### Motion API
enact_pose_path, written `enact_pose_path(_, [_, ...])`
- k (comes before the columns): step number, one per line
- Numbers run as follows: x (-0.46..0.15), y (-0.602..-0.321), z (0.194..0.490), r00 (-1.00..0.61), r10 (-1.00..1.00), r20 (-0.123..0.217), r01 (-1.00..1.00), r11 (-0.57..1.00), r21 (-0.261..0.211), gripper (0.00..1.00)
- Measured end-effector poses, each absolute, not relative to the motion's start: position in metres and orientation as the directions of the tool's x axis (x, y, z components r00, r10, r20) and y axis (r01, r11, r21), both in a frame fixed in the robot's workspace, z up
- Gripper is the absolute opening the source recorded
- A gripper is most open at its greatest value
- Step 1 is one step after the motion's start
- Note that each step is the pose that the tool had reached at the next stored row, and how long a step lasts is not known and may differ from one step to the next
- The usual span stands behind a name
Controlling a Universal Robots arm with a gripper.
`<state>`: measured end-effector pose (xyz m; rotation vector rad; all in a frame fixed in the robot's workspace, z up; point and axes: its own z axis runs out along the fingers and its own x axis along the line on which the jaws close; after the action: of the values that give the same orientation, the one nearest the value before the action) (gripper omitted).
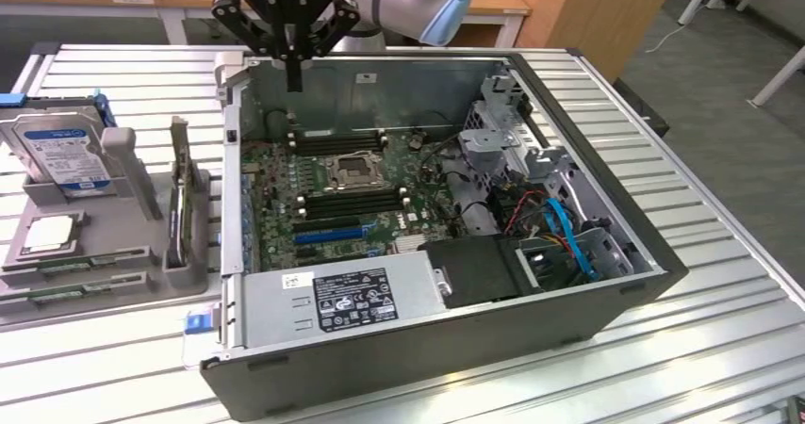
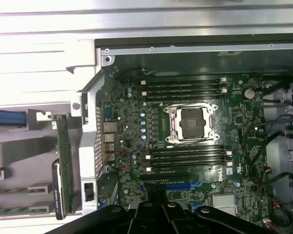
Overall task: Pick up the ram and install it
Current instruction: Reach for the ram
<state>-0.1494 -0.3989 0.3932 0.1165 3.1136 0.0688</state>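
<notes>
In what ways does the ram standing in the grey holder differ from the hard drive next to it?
The ram is a long, thin green stick; the hard drive is a boxy silver block with a blue-white label. The ram stands on its long edge; the hard drive shows its broad labelled face. The ram is nearer the computer case than the hard drive. Both sit in the grey fixture outside the case.

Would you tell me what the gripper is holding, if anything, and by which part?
Nothing: the gripper is shut, empty, above the case; the ram stands in its holder.
</notes>
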Motion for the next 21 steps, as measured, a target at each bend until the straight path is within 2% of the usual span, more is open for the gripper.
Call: enact_pose_path(21, [-0.183,-0.399,0.393,-0.997,0.075,-0.023,0.074,0.996,0.045,0.1])
